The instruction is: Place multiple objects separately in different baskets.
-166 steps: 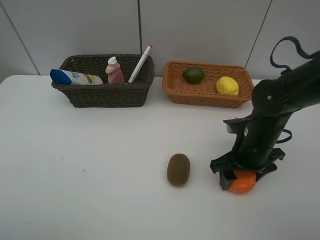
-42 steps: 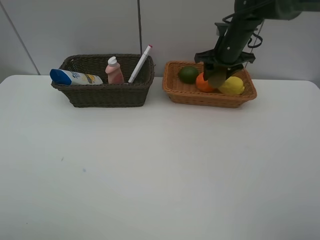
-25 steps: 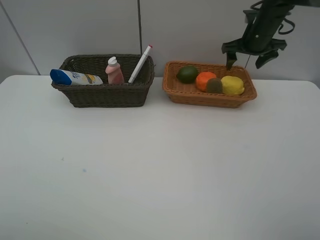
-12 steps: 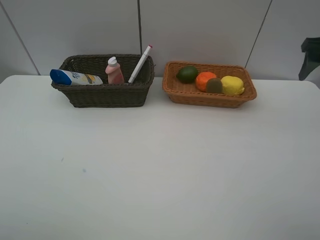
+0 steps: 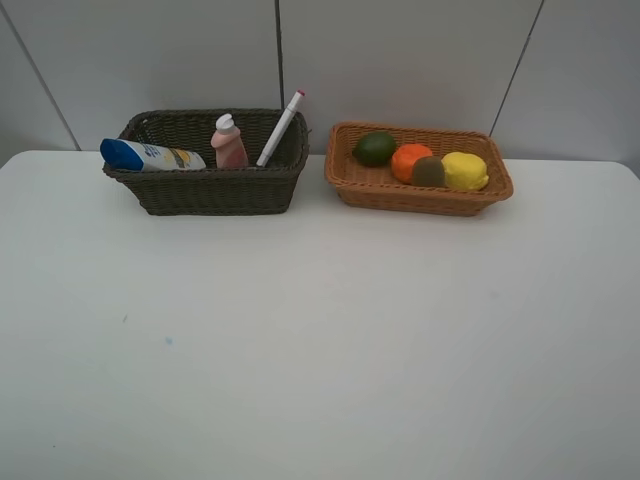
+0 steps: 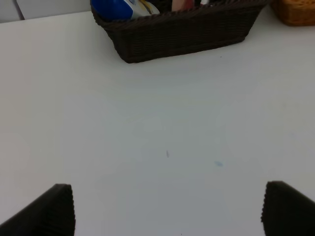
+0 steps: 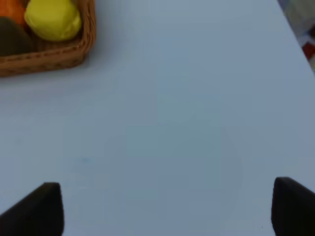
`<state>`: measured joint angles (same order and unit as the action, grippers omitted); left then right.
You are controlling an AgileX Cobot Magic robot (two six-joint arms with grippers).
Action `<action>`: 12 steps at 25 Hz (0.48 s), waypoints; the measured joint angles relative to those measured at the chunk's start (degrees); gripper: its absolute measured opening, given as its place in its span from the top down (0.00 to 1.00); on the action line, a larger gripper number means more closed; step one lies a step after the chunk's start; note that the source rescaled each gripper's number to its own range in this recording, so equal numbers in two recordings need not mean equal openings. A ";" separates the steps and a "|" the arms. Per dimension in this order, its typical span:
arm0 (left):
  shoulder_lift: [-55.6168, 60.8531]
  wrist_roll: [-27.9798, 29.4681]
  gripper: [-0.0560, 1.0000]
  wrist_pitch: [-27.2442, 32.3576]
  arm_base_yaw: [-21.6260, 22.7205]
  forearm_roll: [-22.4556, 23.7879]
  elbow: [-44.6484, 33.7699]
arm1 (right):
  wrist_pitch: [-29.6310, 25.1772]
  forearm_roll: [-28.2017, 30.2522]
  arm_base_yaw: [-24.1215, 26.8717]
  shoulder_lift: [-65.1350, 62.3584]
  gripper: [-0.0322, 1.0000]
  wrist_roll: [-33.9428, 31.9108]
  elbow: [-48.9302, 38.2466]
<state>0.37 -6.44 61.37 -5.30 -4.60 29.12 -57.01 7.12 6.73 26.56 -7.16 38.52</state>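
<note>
Overhead — white table (image 5: pixel 320 340) — grey panelled wall (image 5: pixel 400 60).

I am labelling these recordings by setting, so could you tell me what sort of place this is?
Probably a lab or test bench, not a home: a bare white table against plain grey wall panels, with only two wicker baskets, dark brown and tan, of staged items.

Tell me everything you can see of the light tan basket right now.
The tan basket is a shallow rectangular wicker tray, upright at the back of the white table, beside the dark basket. It holds a lime, orange, kiwi and lemon in a row. No gripper touches it.
</note>
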 joint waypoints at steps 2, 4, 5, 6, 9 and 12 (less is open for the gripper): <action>0.00 0.00 0.00 0.00 0.00 0.00 0.00 | -0.18 -0.48 0.00 -8.59 0.00 0.13 -3.02; 0.00 0.00 0.00 0.00 0.00 0.00 0.00 | -1.41 -0.87 0.00 -15.57 0.00 0.99 -4.85; 0.00 0.00 0.00 0.00 0.00 0.00 0.00 | -1.95 -0.87 0.00 -18.93 0.00 1.70 -5.18; 0.00 0.00 0.00 0.00 0.00 0.00 0.00 | -2.34 -0.87 0.00 -21.94 0.00 2.28 -5.40; 0.00 0.00 0.00 0.00 0.00 0.00 0.00 | -5.12 -0.93 0.00 -26.56 0.00 2.83 -5.40; 0.00 0.00 0.00 0.00 0.00 0.00 0.00 | -7.86 -1.11 0.00 -26.69 0.00 3.58 -6.43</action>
<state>0.37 -6.44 61.37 -5.30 -4.60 29.12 -64.87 6.00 6.73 -0.13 -3.58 32.09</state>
